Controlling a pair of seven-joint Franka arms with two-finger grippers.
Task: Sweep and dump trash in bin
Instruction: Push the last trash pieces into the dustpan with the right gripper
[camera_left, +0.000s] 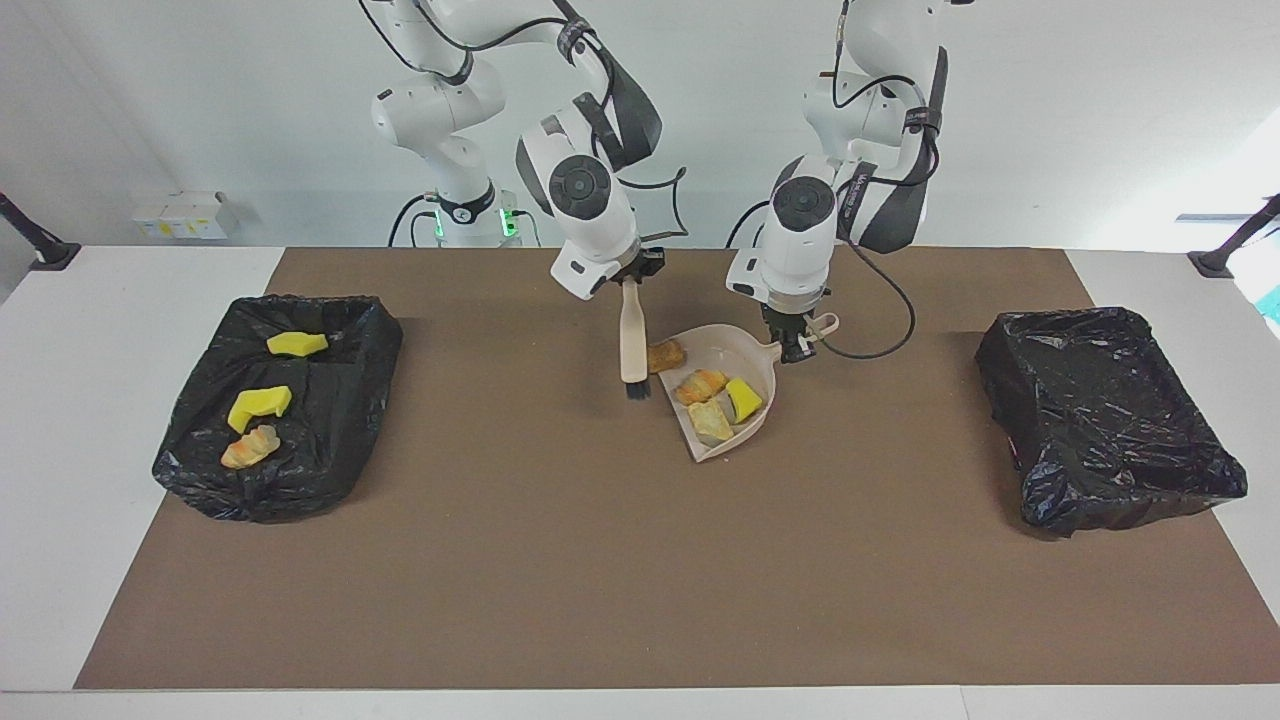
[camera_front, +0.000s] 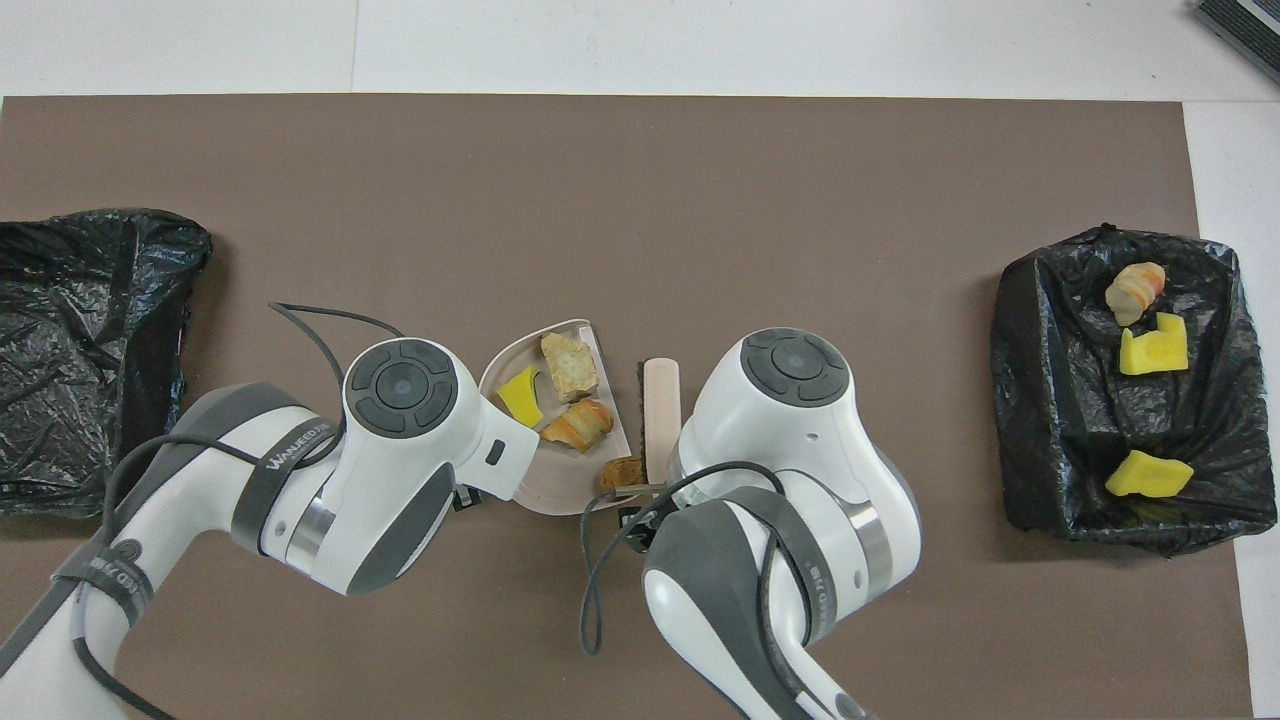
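A beige dustpan (camera_left: 757, 362) (camera_front: 556, 478) lies mid-table, and my left gripper (camera_left: 797, 350) is shut on its handle. Three pieces of trash lie in it: a yellow sponge piece (camera_left: 743, 398) (camera_front: 518, 393), an orange bread chunk (camera_left: 700, 384) (camera_front: 578, 425) and a tan chunk (camera_left: 710, 422) (camera_front: 570, 367). A brown chunk (camera_left: 665, 355) (camera_front: 622, 472) sits at the pan's lip, on its robot-side end. My right gripper (camera_left: 632, 283) is shut on a beige brush (camera_left: 633, 340) (camera_front: 660, 400), which hangs bristles-down just outside the pan's mouth. In the overhead view both wrists hide their grippers.
A black-lined bin (camera_left: 345, 345) (camera_front: 1040, 400) at the right arm's end of the table holds two yellow pieces and a bread chunk. A second black-lined bin (camera_left: 1100, 400) (camera_front: 80, 340) stands at the left arm's end. A brown mat (camera_left: 600, 560) covers the table.
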